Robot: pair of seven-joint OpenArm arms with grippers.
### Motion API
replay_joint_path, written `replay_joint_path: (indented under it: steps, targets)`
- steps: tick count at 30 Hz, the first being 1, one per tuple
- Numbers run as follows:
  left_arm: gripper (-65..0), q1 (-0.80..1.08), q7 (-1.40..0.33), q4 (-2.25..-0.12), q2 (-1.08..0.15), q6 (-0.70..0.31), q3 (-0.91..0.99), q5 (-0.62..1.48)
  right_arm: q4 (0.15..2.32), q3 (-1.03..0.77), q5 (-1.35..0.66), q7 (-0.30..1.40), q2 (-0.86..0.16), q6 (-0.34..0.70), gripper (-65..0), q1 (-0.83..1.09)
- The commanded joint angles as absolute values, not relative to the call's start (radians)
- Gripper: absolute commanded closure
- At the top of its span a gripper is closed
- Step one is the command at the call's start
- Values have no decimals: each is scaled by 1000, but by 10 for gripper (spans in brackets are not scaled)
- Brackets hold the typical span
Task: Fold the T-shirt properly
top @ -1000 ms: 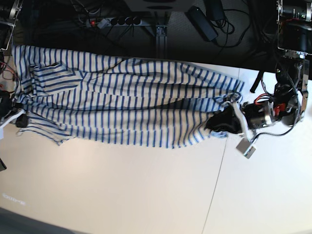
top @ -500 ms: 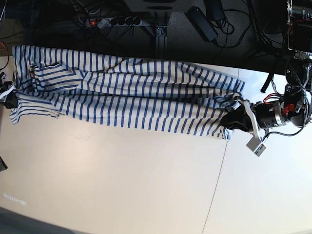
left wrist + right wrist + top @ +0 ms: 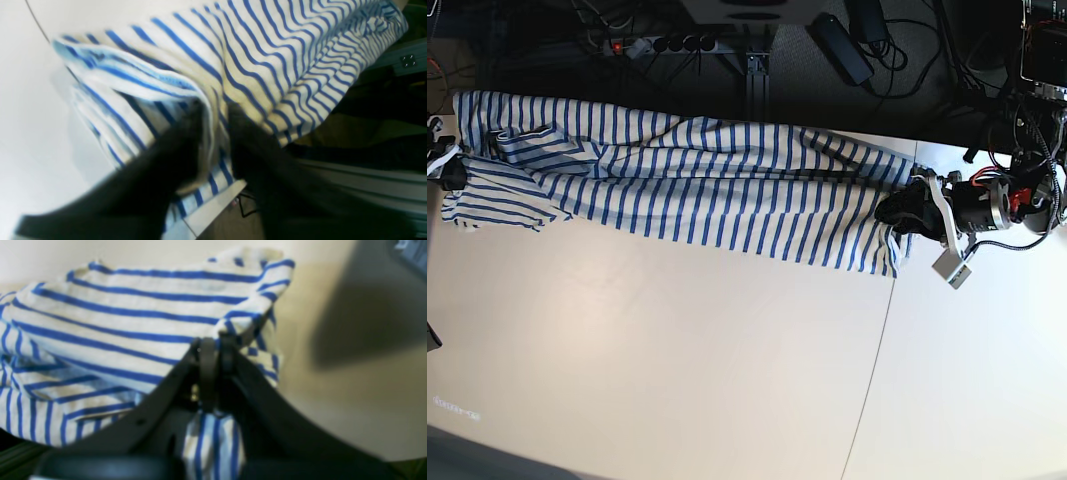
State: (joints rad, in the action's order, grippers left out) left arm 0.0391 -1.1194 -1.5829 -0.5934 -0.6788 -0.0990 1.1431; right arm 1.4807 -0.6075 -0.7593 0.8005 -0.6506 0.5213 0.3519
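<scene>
Since the earlier frames the T-shirt (image 3: 687, 190) has shifted toward the counter's far edge, its near hem drawn up and straighter. I see it stretched as a long band along that edge, corner to corner. Soft, light, limp cloth; I judge it sags unless held at both ends. Left gripper (image 3: 905, 212) is opening at one end, right gripper (image 3: 213, 350) pinching the other.

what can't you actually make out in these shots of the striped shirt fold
- Left wrist view: the black left gripper is motion-blurred; how much of the cream-white, blue-striped cloth T-shirt lies between its fingers is unclear.
- Base view: the right gripper is mostly cut off by the frame's left edge.
- All views: the neckline label cannot be made out among the folds.
</scene>
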Motion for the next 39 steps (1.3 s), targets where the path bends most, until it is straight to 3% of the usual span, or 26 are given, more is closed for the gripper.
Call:
replay_joint_path:
  steps: [1, 3, 4, 5, 20, 22, 23, 25, 26, 29, 39]
  targets:
    - [-249, 23, -1098, -1598, -610, -698, -91, 1160, 1491, -622, -767, 785, -671, 595, -109, 347]
    - [-282, 22, -1066, -1598, -610, -698, -91, 1139, 1491, -622, -767, 779, -659, 595, -317, 347]
    - [-286, 21, -1050, -1598, -610, -698, -91, 1124, 1491, -622, -767, 771, -656, 595, -382, 347]
    - [-286, 18, -1039, -1598, -610, -698, -91, 1109, 1491, -622, -767, 766, -654, 595, -406, 346]
    - [-286, 14, -993, -1647, -584, -698, 199, 1119, 1641, -797, -812, 776, -631, 591, -404, 311]
    - [-286, 33, -991, -1647, -578, -698, 193, 1126, 1642, -793, -830, 775, -627, 591, -342, 311]
    - [-286, 42, -991, -1647, -573, -698, 188, 1126, 1642, -789, -830, 774, -621, 591, -258, 310]
    - [-294, 58, -984, -1646, -562, -698, 181, 1136, 1642, -775, -826, 773, -603, 591, -23, 308]
    - [-323, 65, -979, -1646, -558, -698, 176, 1146, 1642, -766, -823, 772, -593, 591, 0, 308]
    - [-393, 76, -972, -1646, -546, -698, 157, 1136, 1636, -717, -755, 754, -556, 591, 0, 308]
    - [-402, 92, -886, -1647, -467, -698, 66, 903, 1594, -489, -589, 635, -495, 591, 0, 307]
